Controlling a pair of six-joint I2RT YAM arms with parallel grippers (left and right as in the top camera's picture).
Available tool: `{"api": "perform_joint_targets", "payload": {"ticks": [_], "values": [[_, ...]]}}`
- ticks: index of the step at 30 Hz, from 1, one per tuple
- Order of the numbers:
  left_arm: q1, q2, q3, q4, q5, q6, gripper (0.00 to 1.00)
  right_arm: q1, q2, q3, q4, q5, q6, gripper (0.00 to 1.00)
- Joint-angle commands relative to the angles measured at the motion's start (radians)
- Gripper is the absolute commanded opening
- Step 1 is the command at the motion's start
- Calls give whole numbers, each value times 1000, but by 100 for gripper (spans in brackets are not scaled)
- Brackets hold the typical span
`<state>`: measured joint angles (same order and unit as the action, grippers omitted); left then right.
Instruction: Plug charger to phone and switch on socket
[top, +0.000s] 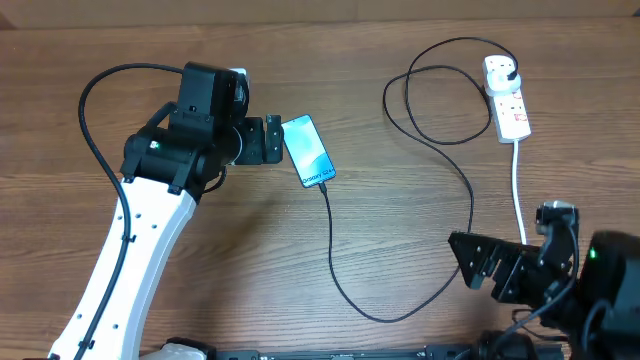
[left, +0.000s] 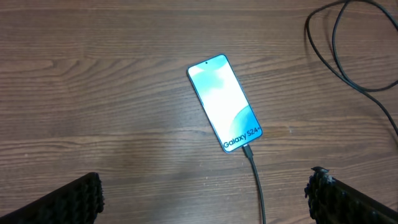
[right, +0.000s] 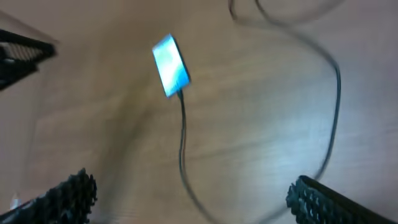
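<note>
Overhead | left claw (top: 280, 140) spread wide, empty, just beside phone (top: 309, 150) on table (top: 330, 50) | charger (top: 331, 235) tip in phone's lower end, plug in socket (top: 508, 100) | right claw (top: 462, 262) wide apart, empty, well apart from phone.

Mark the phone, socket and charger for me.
phone (left: 225, 102): left wrist view, middle of the lit screen.
socket (top: 513, 112): overhead view, middle of the white block.
charger (left: 257, 183): left wrist view, cable just past the connector.
</note>
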<state>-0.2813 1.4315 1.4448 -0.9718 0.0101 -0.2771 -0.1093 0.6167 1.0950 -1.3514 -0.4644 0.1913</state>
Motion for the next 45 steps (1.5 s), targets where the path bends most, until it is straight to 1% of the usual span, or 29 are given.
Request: {"api": "perform_joint_targets", "payload": {"ticks": [1, 5, 10, 15, 20, 21, 27, 38, 45], "values": [[-1, 4, -2, 3, -10, 15, 100, 6, -98, -69, 81, -17, -75, 100], [-1, 4, -1, 3, -10, 15, 100, 6, -172, -139, 180, -43, -150, 100], [-1, 4, -2, 3, -10, 15, 100, 37, -264, -237, 323, -46, -196, 100], [-1, 4, -2, 3, -10, 15, 100, 87, -346, -341, 486, -39, -200, 100], [-1, 4, -2, 3, -10, 15, 100, 88, -426, -477, 654, -30, -200, 100], [-1, 4, -2, 3, -10, 15, 99, 88, -457, -524, 710, -31, -200, 100], [-1, 4, -2, 3, -10, 15, 100, 88, -554, -657, 851, -27, -200, 100], [-1, 4, -1, 3, -10, 15, 100, 88, -592, -842, 1122, -6, -200, 100], [-1, 4, -1, 3, -10, 15, 100, 88, -615, -913, 1229, 39, -201, 100]]}}
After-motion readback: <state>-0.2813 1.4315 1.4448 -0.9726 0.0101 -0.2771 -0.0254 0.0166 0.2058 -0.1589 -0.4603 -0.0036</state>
